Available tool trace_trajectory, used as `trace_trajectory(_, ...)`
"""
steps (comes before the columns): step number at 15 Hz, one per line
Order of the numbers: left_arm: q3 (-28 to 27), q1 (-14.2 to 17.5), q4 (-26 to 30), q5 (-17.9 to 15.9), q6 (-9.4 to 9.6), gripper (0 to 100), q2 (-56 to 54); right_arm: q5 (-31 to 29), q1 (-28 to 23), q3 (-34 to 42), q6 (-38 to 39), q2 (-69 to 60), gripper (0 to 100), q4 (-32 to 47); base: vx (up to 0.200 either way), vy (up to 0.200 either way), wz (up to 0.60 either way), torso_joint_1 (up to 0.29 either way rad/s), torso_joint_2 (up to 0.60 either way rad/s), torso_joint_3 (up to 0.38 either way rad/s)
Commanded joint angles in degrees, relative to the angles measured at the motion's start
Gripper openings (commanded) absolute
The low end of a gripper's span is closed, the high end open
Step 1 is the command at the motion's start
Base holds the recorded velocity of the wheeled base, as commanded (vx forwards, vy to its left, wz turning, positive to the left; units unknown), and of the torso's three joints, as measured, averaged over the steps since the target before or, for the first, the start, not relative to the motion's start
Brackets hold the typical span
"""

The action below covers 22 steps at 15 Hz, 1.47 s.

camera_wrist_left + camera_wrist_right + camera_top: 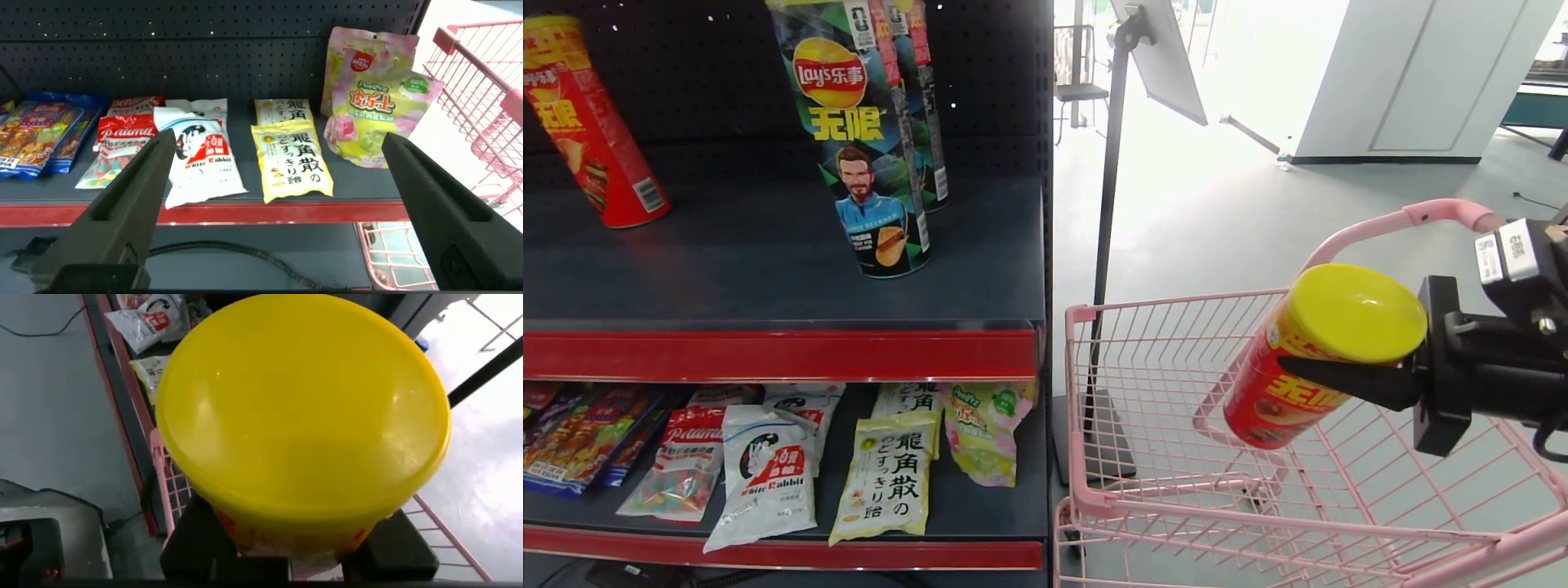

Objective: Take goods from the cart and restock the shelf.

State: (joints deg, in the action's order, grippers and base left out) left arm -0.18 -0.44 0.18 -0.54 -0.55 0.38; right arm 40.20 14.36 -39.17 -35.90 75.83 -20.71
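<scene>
My right gripper [1339, 371] is shut on a red chip can with a yellow lid [1319, 351], holding it tilted above the pink cart [1086, 408] at the right. Its yellow lid [302, 416] faces the right wrist camera. On the upper shelf [768, 253] stand a red chip can [588, 131] at the left and dark green chip cans [866, 139] in the middle. My left gripper [278, 196] is open in front of the lower shelf [204, 214], level with the snack bags, holding nothing.
Snack bags lie on the lower shelf: a white candy bag [764, 474], a yellow bag [882, 478] and a green-pink bag [984, 429]. A black stand pole [1107, 220] rises between shelf and cart. The cart's pink handle [1413, 216] arches behind the held can.
</scene>
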Motion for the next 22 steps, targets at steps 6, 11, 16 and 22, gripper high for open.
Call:
trace_trajectory(6,0.01,0.00,-0.01,0.01,-0.07,100,0.06,-0.30,3.57,3.48,0.92,-1.91,0,-0.47,0.000,0.000,0.00,0.028,-0.08,-0.050)
trace_trajectory(11,0.01,0.00,-0.01,0.01,-0.07,100,0.06,-0.04,7.61,2.96,2.85,-0.42,0,-0.47,0.000,0.000,0.00,0.182,-0.48,-0.297)
trace_trajectory(16,0.01,0.00,-0.01,0.01,-0.07,100,0.06,0.14,13.15,1.20,7.51,-0.42,0,-0.47,0.000,0.000,0.00,0.238,-0.57,-0.336)
trace_trajectory(22,0.01,0.00,-0.01,0.01,-0.07,100,0.06,0.31,15.87,1.02,10.50,-1.03,0,-0.29,0.000,0.000,0.00,0.195,-0.44,-0.253)
